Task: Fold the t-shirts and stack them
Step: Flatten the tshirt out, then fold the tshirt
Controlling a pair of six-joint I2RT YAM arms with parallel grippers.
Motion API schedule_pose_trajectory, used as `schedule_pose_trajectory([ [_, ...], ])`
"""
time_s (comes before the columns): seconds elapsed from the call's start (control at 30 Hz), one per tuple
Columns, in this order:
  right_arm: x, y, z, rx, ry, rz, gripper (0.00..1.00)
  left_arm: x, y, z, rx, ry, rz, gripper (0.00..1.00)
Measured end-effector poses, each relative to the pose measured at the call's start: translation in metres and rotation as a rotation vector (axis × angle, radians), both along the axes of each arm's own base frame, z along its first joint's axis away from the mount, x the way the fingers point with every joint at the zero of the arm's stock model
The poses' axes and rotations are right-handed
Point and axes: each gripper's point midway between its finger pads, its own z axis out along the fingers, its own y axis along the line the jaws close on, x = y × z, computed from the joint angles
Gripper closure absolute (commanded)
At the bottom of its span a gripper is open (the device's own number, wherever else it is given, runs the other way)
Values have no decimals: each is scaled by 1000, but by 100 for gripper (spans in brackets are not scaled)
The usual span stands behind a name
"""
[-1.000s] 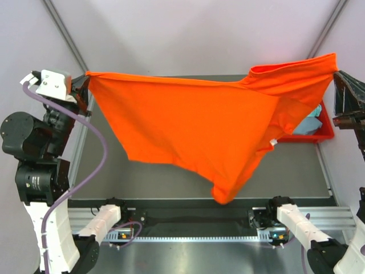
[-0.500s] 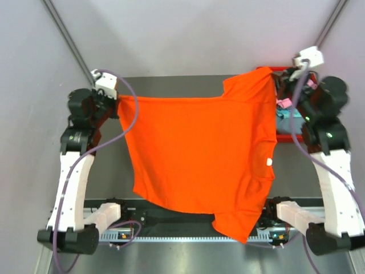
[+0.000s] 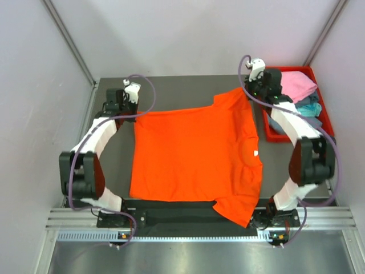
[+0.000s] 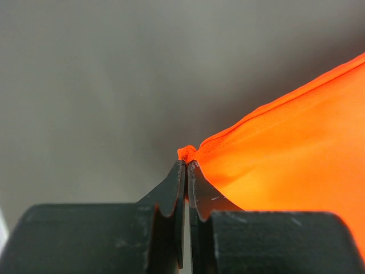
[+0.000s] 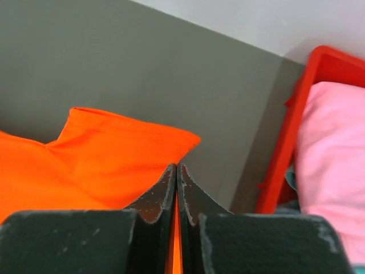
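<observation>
The orange t-shirt (image 3: 194,154) is held spread by its far corners, being lowered onto the grey bench (image 3: 171,88), its white neck tag (image 3: 255,154) facing up on the right side and one corner hanging over the near edge. The left hand (image 4: 186,165) is pinched shut on the shirt's far left corner. The right hand (image 5: 175,168) is closed on cloth at the far right sleeve, just beside the red bin (image 3: 267,130). A pink t-shirt (image 3: 296,84) lies folded in the bin on top of other shirts.
</observation>
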Motion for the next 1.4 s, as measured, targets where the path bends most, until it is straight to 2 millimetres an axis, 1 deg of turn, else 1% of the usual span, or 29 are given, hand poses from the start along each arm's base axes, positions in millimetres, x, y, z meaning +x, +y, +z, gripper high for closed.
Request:
schedule_pose_trajectory([
  [0.1,33,3,-37,-9,53,-6,100,17,2,-34,14,59,6,100],
  [0.17,55,5,-56,-13,75,-10,100,31,3,-50,24,81,11,100],
  [0.27,91,9,-77,-14,91,-15,100,56,5,-69,43,102,21,100],
  [0.33,113,11,-85,-12,84,-20,100,79,6,-78,53,100,26,100],
  [0.43,142,12,-94,-11,67,-36,100,107,8,-86,64,92,35,100],
  [0.57,166,10,-103,-14,46,-64,100,144,10,-89,75,58,47,100],
  [0.67,177,8,-102,-18,17,-84,100,163,11,-87,81,30,58,100],
  [0.77,181,7,-97,-20,0,-95,100,178,13,-83,86,3,69,100],
  [0.83,184,6,-88,-18,-23,-101,100,183,14,-80,89,-12,76,100],
  [0.93,189,7,-76,-14,-54,-102,100,186,14,-75,89,-24,79,100],
  [1.03,185,7,-77,-14,-46,-94,100,181,14,-76,88,-14,73,100],
  [1.1,174,7,-82,-20,-20,-83,100,167,12,-78,84,9,63,100],
  [1.2,146,6,-85,-25,39,-68,100,143,10,-70,78,34,44,100],
  [1.27,128,6,-80,-24,59,-60,100,128,8,-54,70,26,29,100],
  [1.4,96,5,-53,-16,46,-47,100,107,5,-15,52,-30,12,100],
])
